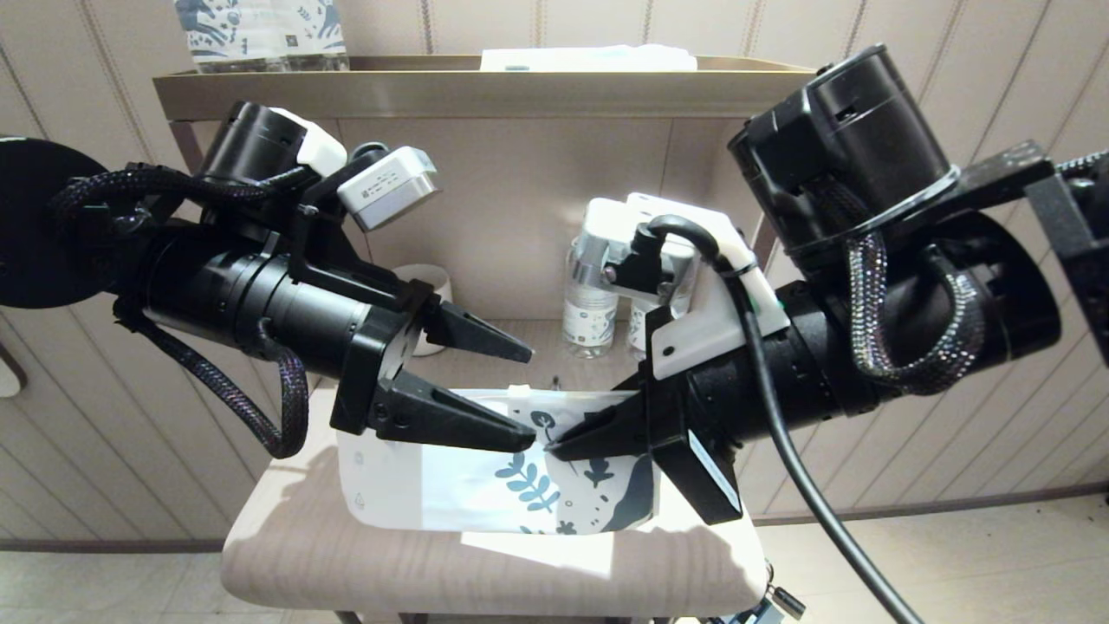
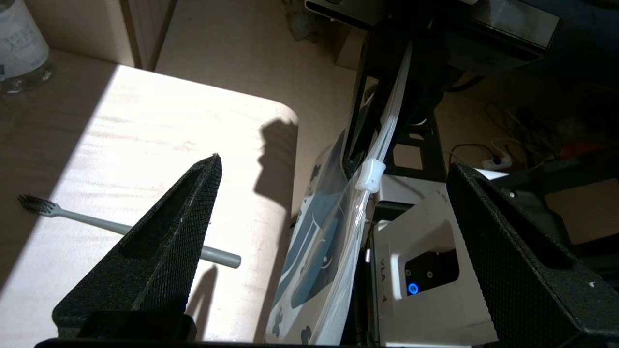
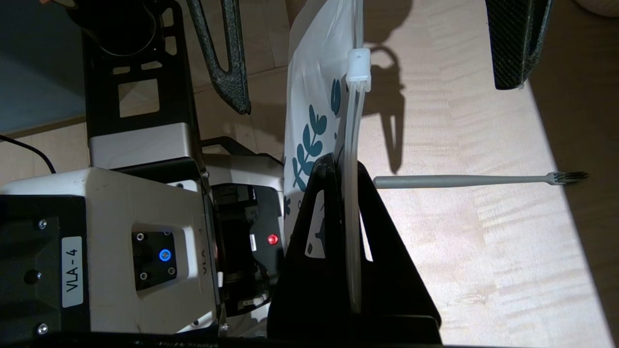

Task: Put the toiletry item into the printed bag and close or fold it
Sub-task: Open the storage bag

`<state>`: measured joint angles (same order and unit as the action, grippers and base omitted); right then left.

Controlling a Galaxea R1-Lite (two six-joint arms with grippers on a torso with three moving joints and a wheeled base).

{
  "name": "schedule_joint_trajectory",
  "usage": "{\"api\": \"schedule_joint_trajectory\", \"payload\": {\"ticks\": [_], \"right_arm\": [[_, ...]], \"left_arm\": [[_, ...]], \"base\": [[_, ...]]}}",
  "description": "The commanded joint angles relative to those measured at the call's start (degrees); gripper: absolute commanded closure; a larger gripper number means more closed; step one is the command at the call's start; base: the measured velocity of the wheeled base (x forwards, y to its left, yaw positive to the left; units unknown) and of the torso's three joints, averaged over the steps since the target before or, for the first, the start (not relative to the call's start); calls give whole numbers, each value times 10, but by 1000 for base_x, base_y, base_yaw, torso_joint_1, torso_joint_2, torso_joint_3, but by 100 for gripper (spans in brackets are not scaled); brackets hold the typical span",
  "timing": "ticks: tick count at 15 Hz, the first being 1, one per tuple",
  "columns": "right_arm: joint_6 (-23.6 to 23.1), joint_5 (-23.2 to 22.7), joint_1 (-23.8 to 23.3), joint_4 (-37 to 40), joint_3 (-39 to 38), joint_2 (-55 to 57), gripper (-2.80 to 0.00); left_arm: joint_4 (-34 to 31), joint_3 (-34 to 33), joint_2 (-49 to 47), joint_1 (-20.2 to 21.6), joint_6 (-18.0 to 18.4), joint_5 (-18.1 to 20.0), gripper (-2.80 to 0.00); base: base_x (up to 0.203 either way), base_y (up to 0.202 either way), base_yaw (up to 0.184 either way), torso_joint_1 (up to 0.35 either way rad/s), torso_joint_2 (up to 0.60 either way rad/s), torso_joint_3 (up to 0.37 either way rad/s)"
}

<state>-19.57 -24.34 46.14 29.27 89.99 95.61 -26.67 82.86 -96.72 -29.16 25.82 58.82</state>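
You see the bag (image 1: 485,485), white with blue leaves, hanging upright, its slider (image 3: 359,70) on top. The grey toothbrush (image 3: 464,181) lies flat behind it, toward 12 o'clock.

Glossy printed plastic bag (image 1: 520,494) – matt grey plastic toothbrush (image 3: 464,181) on smooth pale wood-grain table (image 3: 483,261).
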Motion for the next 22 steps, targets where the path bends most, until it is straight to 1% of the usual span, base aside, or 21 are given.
{"api": "schedule_joint_trajectory", "payload": {"ticks": [1,5,8,15,20,22], "right_arm": [[-1,-7,-1,2,0,0,0],[-1,-14,-3,3,0,1,0],[-1,-15,-3,3,2,5,0],[-1,-15,-2,3,9,5,0],[10,-25,0,3,17,7,0],[10,-26,2,3,15,6,0]], "left_arm": [[-1,-1,2,0,1,3,-280],[-1,5,0,0,-6,2,-280],[-1,5,-2,0,-7,-6,-280],[-1,5,1,0,-8,-6,-280],[0,-1,5,0,-7,-5,-280],[26,-18,9,0,-7,-6,-280]], "base": [[0,0,0,0,0,0],[0,0,0,0,0,0],[0,0,0,0,0,0],[0,0,0,0,0,0],[0,0,0,0,0,0],[0,0,0,0,0,0]]}}
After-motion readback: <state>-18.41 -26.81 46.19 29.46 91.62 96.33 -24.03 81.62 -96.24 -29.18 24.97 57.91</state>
